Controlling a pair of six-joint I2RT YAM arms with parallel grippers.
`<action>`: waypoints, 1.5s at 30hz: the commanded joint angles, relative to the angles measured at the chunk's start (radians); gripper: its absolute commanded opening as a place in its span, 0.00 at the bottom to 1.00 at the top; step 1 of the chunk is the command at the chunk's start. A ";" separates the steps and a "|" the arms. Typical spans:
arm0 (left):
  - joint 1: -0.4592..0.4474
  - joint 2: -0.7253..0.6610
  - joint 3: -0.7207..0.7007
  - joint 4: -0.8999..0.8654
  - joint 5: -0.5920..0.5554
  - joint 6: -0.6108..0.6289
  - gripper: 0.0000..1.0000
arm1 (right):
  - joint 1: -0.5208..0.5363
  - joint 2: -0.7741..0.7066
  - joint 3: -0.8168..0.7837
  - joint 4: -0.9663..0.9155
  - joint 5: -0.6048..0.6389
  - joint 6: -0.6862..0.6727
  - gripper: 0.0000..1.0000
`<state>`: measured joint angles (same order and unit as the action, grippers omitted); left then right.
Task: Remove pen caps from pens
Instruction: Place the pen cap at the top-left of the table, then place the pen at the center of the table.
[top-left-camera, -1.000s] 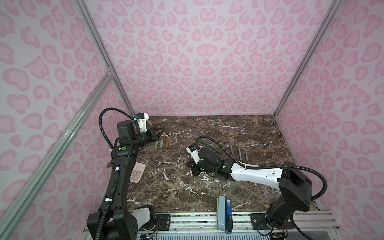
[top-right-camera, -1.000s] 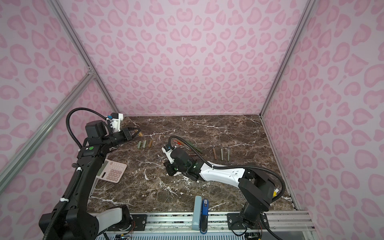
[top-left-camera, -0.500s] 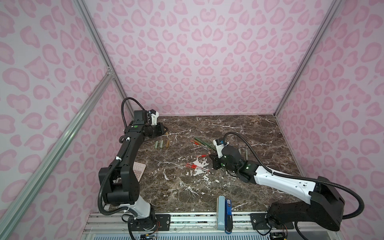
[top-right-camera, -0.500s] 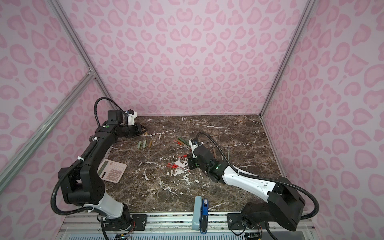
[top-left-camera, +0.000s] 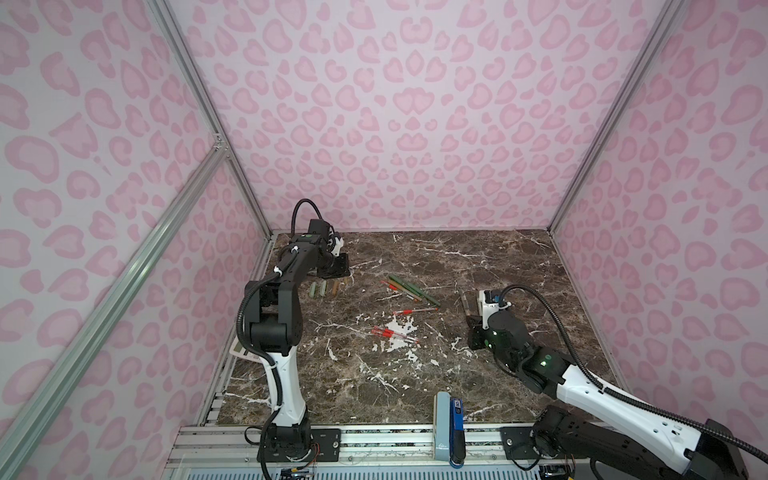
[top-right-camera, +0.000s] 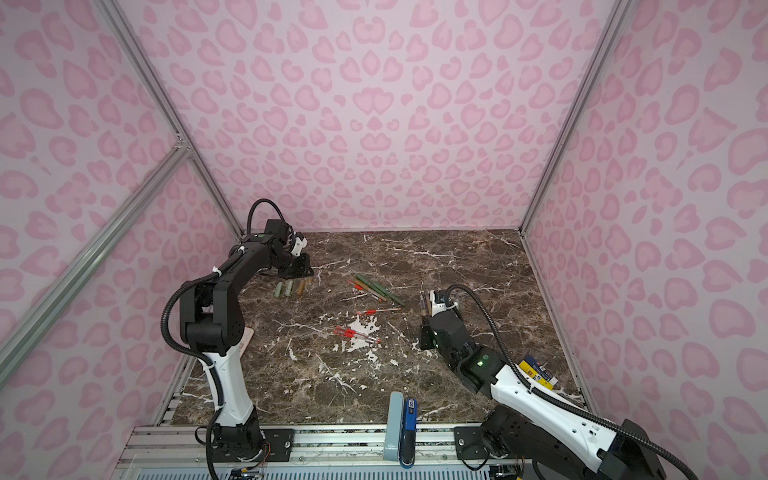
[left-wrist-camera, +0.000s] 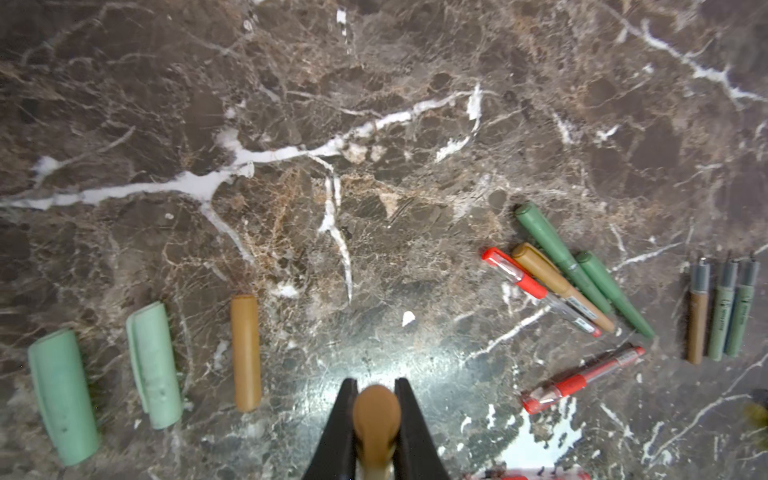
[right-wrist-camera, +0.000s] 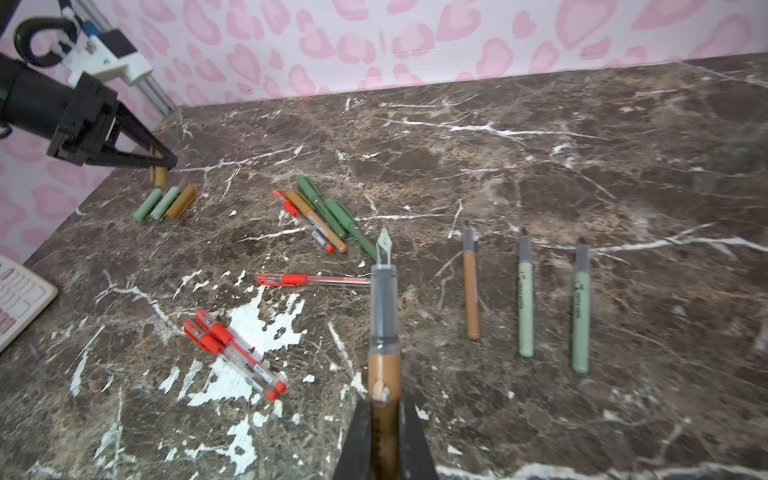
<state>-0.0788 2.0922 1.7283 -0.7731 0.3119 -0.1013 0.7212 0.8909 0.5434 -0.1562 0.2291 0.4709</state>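
Now our left gripper (left-wrist-camera: 375, 383) pinches a likely slick tan cap (left-wrist-camera: 376, 415), while our right gripper (right-wrist-camera: 386, 402) clamps the barrel of the fragile-nibbed fountain pen (right-wrist-camera: 383, 307).

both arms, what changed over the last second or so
The right gripper, shut on an uncapped tan pen, swung from the middle of the table to the right, beside the three uncapped pens. The left gripper, shut on a tan cap, came down beside the loose caps. Nothing was let go; the capped pens stayed put.
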 joint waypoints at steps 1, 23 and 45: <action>-0.003 0.052 0.042 -0.061 -0.054 0.023 0.06 | -0.025 -0.043 -0.026 -0.027 0.027 0.002 0.00; -0.027 0.170 0.104 -0.093 -0.172 0.024 0.34 | -0.065 -0.072 -0.004 -0.070 -0.044 -0.026 0.00; -0.035 -0.589 -0.450 0.161 -0.073 0.027 0.76 | -0.209 0.561 0.330 -0.023 -0.186 -0.121 0.00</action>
<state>-0.1131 1.5810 1.3556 -0.7006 0.2245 -0.0933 0.5285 1.3697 0.8227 -0.1646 0.0853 0.3931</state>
